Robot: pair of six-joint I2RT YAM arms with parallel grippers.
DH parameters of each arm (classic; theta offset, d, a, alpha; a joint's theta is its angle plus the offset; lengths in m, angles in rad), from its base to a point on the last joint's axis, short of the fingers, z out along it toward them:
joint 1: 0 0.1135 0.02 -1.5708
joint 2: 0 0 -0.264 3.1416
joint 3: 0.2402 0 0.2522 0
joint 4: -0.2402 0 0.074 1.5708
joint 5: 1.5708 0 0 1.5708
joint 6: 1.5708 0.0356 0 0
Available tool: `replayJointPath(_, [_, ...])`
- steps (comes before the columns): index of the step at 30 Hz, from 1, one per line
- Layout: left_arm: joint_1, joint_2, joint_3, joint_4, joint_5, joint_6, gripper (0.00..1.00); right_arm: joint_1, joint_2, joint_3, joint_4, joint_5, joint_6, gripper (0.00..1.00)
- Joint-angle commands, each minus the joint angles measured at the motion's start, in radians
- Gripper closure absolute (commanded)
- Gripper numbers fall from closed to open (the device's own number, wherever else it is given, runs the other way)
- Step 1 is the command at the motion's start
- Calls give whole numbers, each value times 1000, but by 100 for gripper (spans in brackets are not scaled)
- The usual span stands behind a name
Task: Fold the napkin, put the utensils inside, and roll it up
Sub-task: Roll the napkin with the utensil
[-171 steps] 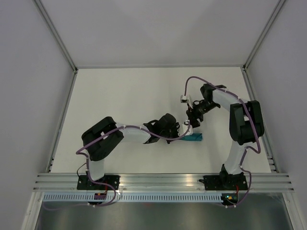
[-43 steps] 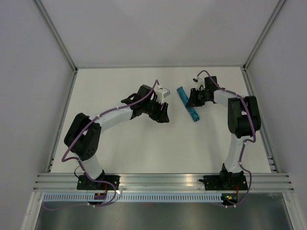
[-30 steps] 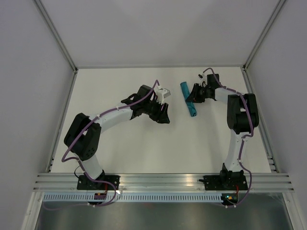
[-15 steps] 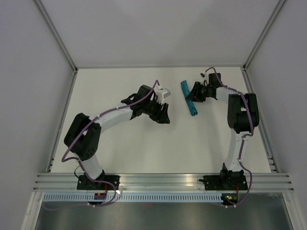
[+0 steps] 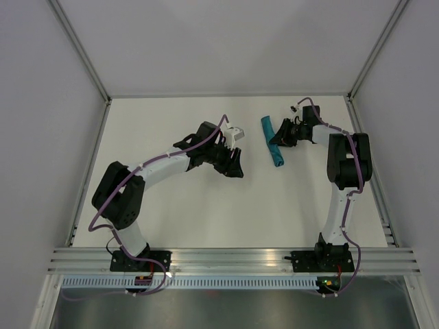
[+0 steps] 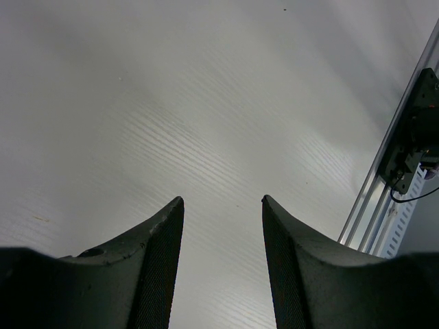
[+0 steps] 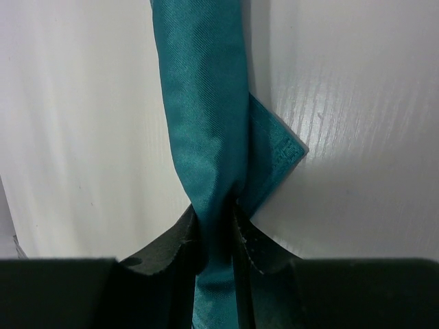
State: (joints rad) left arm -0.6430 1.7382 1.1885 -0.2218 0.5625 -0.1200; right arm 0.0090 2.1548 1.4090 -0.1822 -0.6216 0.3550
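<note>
The left gripper (image 6: 223, 202), nearest the arm bases, hung with its jaws apart and nothing between them. Only bare table (image 6: 206, 82) lay under and ahead of its fingers. In the overhead view the left gripper (image 5: 233, 168) stood well apart from the task's thing, which lay off to its right and a little farther out.

Beyond it, the right gripper (image 7: 218, 214) was clamped on the napkin (image 7: 202, 96), already a tight teal roll. The fingers pinched the roll across its width, and its long axis ran straight on ahead of the fingertips. A hemmed corner stuck out loose on the right side, just past the pinch. No utensil showed; whether any sat inside the roll could not be told.

From above, the napkin (image 5: 273, 142) lay lengthwise from near to far on the table (image 5: 206, 219), its far end leaning slightly left. The right gripper (image 5: 287, 133) reached it from the right, so that arm was plainly the nearer one for any finishing move.

Against the view a second and a half back, the roll had been drawn slightly farther out and stood a touch straighter. The right wrist had shifted rightward and away, and the left arm had not moved.
</note>
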Motion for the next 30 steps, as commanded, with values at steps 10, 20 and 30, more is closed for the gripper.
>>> replayJointPath(10, [-3, 23, 49, 7, 53, -47, 45, -33, 10, 67, -154, 7, 33, 65])
replayJointPath(20, [-3, 23, 45, 4, 59, -38, 45, -34, -3, 77, -155, -29, 45, 61])
replayJointPath(30, [-4, 38, 46, 4, 65, -36, 45, -35, -21, 85, -154, -67, 48, 60])
